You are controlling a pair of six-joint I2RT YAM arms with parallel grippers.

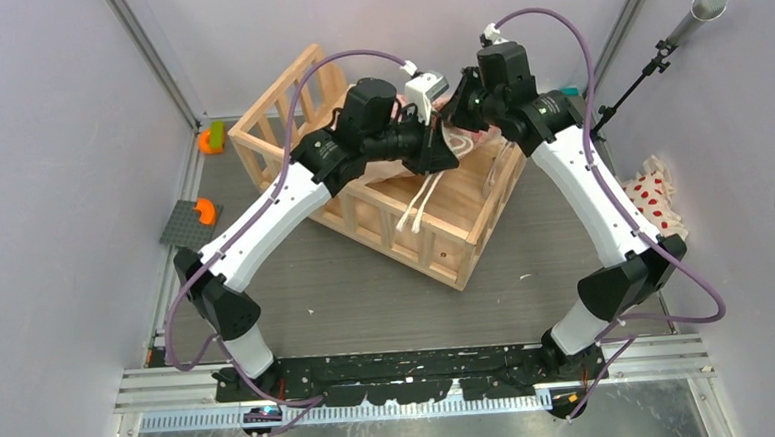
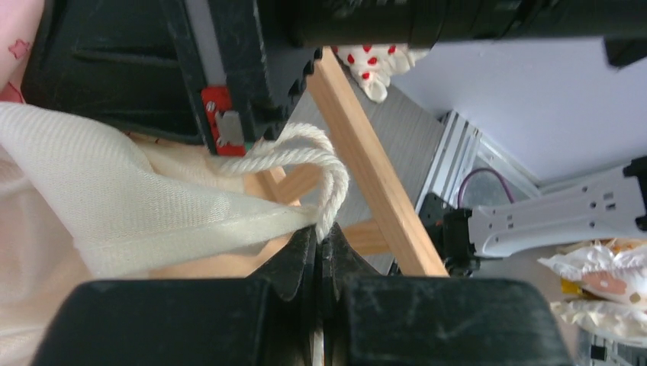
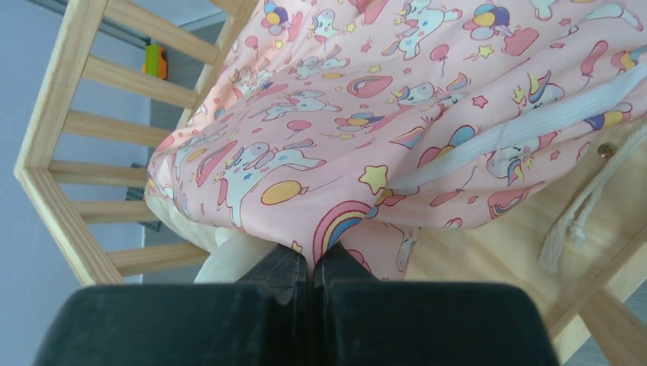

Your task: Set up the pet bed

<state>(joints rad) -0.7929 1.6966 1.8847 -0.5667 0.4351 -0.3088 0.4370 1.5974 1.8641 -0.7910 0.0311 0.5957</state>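
Observation:
The pet bed (image 1: pixel 463 237), a light wooden slatted frame, stands at the middle of the table, turned at an angle. Both arms reach over its far right corner. A pink cartoon-print cushion (image 3: pixel 381 114) hangs above the plank base (image 3: pixel 488 252). My right gripper (image 3: pixel 311 259) is shut on the cushion's lower edge. My left gripper (image 2: pixel 320 242) is shut on a cream rope tie (image 2: pixel 305 152) where it meets the cushion's cream backing (image 2: pixel 114 198). More ties (image 1: pixel 418 207) dangle into the bed. In the top view the grippers (image 1: pixel 451 135) meet close together and hide most of the cushion.
A white pillow with red dots (image 1: pixel 655 194) lies by the right wall. Orange and green toys (image 1: pixel 211 138) and a grey plate with an orange piece (image 1: pixel 193 219) sit along the left wall. A metal tube on a stand (image 1: pixel 693 17) rises at the back right.

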